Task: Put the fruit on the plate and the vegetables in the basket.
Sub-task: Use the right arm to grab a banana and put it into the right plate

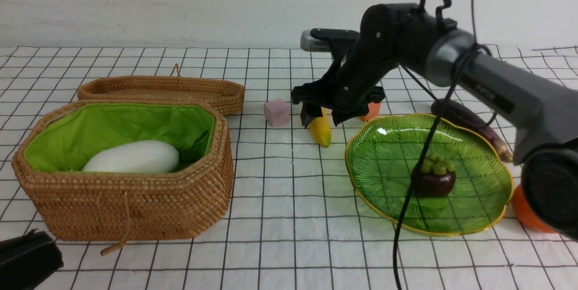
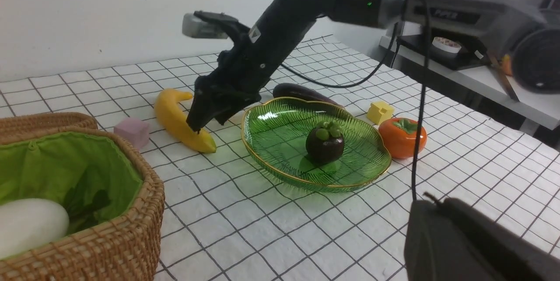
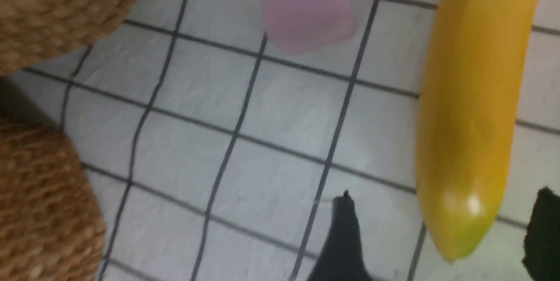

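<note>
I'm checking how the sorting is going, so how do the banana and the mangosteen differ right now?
The banana is long, curved and yellow; the mangosteen is round, dark purple, green-capped. The banana lies on the checked cloth beside the plate; the mangosteen sits on the plate. The right gripper straddles the banana, jaws open; no gripper is near the mangosteen. Both are fruit.

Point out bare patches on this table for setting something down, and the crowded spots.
Free: the checked cloth between the woven tan rattan basket and the green leaf-shaped glass plate, nearer than the yellow banana; also the plate around the dark-purple mangosteen. Crowded: around the plate's far edge, where banana, pink cube, long purple eggplant and the right pincer cluster.
</note>
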Robot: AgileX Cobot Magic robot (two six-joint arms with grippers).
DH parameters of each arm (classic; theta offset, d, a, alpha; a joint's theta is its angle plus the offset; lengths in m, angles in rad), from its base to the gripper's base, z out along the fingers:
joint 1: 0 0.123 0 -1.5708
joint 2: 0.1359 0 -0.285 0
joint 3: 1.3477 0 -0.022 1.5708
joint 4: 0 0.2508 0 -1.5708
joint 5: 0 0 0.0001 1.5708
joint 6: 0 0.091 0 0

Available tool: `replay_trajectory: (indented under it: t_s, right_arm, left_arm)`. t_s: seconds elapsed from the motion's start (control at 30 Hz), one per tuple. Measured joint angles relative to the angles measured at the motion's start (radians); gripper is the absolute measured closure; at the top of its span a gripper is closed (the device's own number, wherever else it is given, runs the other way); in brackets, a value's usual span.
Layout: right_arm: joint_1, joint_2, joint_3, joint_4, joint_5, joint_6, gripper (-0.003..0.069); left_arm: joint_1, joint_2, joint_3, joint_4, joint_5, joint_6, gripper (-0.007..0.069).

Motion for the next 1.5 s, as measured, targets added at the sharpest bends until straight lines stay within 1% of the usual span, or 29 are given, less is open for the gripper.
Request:
replay_trajectory:
  t_s: [0.17, 0.27, 0.33, 0.37, 0.4, 0.43, 0.47, 0.5, 0.53, 0.73, 0.83, 1.0, 1.13, 1.23, 1.27, 1.3, 1.37, 1.4, 1.47, 1.5]
  right_arm:
    - [0.0, 0.091, -0.087, -0.013, -0.001, 0.003, 0.011]
    - [0.0, 0.116, -0.093, -0.016, -0.001, 0.004, 0.0123]
    - [0.0, 0.125, -0.095, -0.036, -0.001, 0.004, 0.0176]
    - [0.0, 0.125, -0.095, -0.036, -0.001, 0.004, 0.0176]
    - [0.0, 0.125, -0.098, -0.058, -0.001, 0.004, 0.0236]
    - [0.0, 0.125, -0.098, -0.068, -0.001, 0.004, 0.0279]
    - [0.0, 0.125, -0.098, -0.07, -0.001, 0.004, 0.0279]
    - [0.0, 0.125, -0.099, -0.086, -0.001, 0.004, 0.034]
    - [0.0, 0.125, -0.099, -0.094, -0.001, 0.005, 0.0355]
    - [0.0, 0.092, -0.101, -0.096, 0.025, 0.004, 0.035]
    - [0.009, -0.017, -0.101, -0.108, 0.115, -0.034, 0.035]
    - [0.014, -0.208, -0.103, -0.114, 0.274, -0.054, 0.035]
    - [0.014, -0.321, -0.081, -0.141, 0.313, -0.068, 0.035]
    - [-0.001, -0.483, 0.087, -0.208, 0.316, -0.068, 0.035]
    - [-0.001, -0.493, 0.101, -0.208, 0.316, -0.068, 0.035]
    - [-0.021, -0.566, 0.189, -0.22, 0.315, -0.064, 0.035]
    - [-0.054, -0.658, 0.36, -0.218, 0.314, -0.056, 0.035]
    - [-0.077, -0.706, 0.486, -0.208, 0.298, -0.053, 0.035]
    - [-0.097, -0.731, 0.62, -0.176, 0.233, -0.052, 0.035]
    - [-0.101, -0.732, 0.692, -0.159, 0.173, -0.051, 0.035]
  left_arm:
    - [0.0, 0.0, 0.0, 0.0, 0.0, 0.0, 0.0626]
    - [0.0, 0.0, 0.0, 0.0, 0.002, 0.0, 0.0624]
    - [0.0, 0.0, 0.0, 0.0, 0.002, 0.0, 0.0622]
    - [0.0, 0.0, 0.0, 0.0, 0.002, 0.0, 0.0622]
    - [0.0, 0.0, 0.0, 0.0, 0.002, 0.0, 0.0621]
    - [0.0, 0.0, 0.0, 0.0, 0.002, 0.0, 0.062]
    - [0.0, 0.0, 0.0, 0.0, 0.002, 0.0, 0.062]
    - [0.0, 0.0, 0.0, 0.0, 0.002, 0.0, 0.0619]
    - [0.0, 0.0, 0.0, 0.0, 0.002, -0.001, 0.0617]
    - [0.0, 0.0, 0.0, 0.0, 0.002, -0.001, 0.0617]
    - [0.0, 0.0, 0.0, -0.001, 0.002, -0.001, 0.0617]
    - [0.0, 0.0, 0.0, -0.009, 0.002, -0.012, 0.0617]
    - [0.0, 0.0, 0.0, -0.009, 0.003, -0.012, 0.0617]
    - [0.0, 0.0, 0.001, -0.027, 0.002, -0.012, 0.0617]
    - [0.0, 0.0, 0.001, -0.027, 0.003, -0.012, 0.0617]
    - [0.0, 0.0, 0.001, -0.03, 0.003, -0.012, 0.0617]
    - [0.0, 0.0, 0.001, -0.03, 0.003, -0.012, 0.0617]
    - [0.0, 0.0, 0.001, -0.03, 0.003, -0.012, 0.0617]
    - [0.0, 0.0, 0.001, -0.029, 0.003, -0.012, 0.0615]
    - [0.0, 0.0, 0.001, -0.029, 0.003, -0.012, 0.0615]
